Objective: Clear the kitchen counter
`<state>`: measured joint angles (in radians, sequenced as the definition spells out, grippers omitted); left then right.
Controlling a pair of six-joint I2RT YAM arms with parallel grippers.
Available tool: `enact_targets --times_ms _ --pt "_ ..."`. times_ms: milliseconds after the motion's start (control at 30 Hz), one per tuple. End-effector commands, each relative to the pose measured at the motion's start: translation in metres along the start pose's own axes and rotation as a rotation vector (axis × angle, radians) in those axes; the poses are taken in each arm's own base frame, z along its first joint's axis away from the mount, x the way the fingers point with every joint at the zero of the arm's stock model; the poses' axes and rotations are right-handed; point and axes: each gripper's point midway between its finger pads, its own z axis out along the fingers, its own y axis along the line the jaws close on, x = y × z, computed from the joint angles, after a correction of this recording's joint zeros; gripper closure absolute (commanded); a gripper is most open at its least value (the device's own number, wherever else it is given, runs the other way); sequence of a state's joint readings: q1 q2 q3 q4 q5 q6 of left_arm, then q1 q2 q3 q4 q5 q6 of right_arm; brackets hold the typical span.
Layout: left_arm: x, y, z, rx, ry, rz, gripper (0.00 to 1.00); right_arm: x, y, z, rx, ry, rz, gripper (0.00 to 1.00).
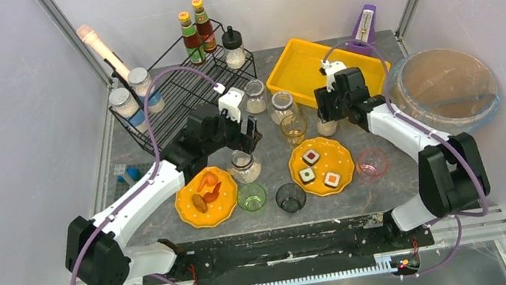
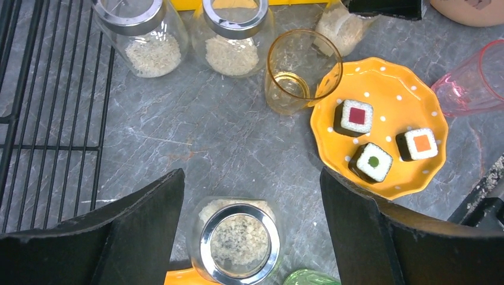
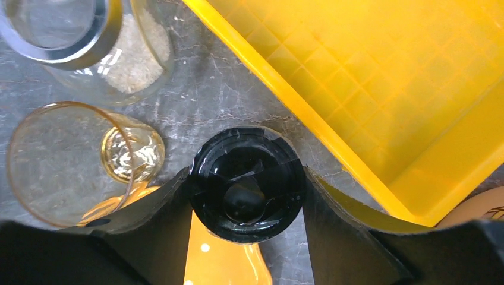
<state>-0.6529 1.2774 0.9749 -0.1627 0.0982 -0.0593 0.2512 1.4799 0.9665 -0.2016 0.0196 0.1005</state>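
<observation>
Black-capped jar (image 3: 246, 184) clamped in right jaws; left jaws gape empty above a rice jar (image 2: 238, 240); labels on sauce bottles (image 1: 197, 34) unreadable.

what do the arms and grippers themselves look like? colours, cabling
Both the left arm and right arm have white link shells with black joint housings. A purple cable runs along each. The left gripper and right gripper have broad matte-black fingers, each with a small white camera module at the wrist.
</observation>
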Motion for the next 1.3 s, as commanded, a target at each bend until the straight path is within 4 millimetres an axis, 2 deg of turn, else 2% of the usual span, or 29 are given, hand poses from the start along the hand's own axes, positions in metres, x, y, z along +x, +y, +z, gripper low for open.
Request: enact_targets --times_ms 0,100,267,333,400,600,800,1067,1167,1267 --pt "-0.035 -0.014 -0.005 0.051 -0.094 0.105 0.11 -0.077 0.011 -0.045 -0.062 -0.195 -0.023 0.86" --pt "-0.046 -0.026 -0.006 0.086 -0.124 0.152 0.11 -0.096 0.022 -0.067 -0.115 -0.236 -0.043 0.91" --pt "-0.067 -0.049 0.001 0.158 -0.193 0.183 0.11 -0.125 0.05 -0.107 -0.227 -0.296 -0.113 0.91" --pt "-0.07 -0.055 0.007 0.168 -0.209 0.206 0.11 -0.133 0.063 -0.123 -0.273 -0.317 -0.146 0.92" --pt "-0.082 -0.061 0.011 0.18 -0.271 0.222 0.1 -0.138 0.077 -0.139 -0.325 -0.337 -0.174 0.92" --pt "-0.099 -0.069 0.025 0.197 -0.359 0.245 0.1 -0.143 0.116 -0.177 -0.503 -0.378 -0.225 0.92" --pt "-0.107 -0.084 0.034 0.25 -0.379 0.272 0.1 -0.138 0.134 -0.195 -0.604 -0.382 -0.248 0.92" --pt "-0.114 -0.103 0.035 0.292 -0.444 0.333 0.11 -0.135 0.148 -0.207 -0.682 -0.377 -0.259 0.92" --pt "-0.113 -0.106 0.035 0.302 -0.449 0.369 0.15 -0.134 0.15 -0.209 -0.697 -0.373 -0.259 0.92" --pt "-0.11 -0.109 0.035 0.315 -0.448 0.384 0.24 -0.134 0.15 -0.21 -0.699 -0.371 -0.258 0.92"
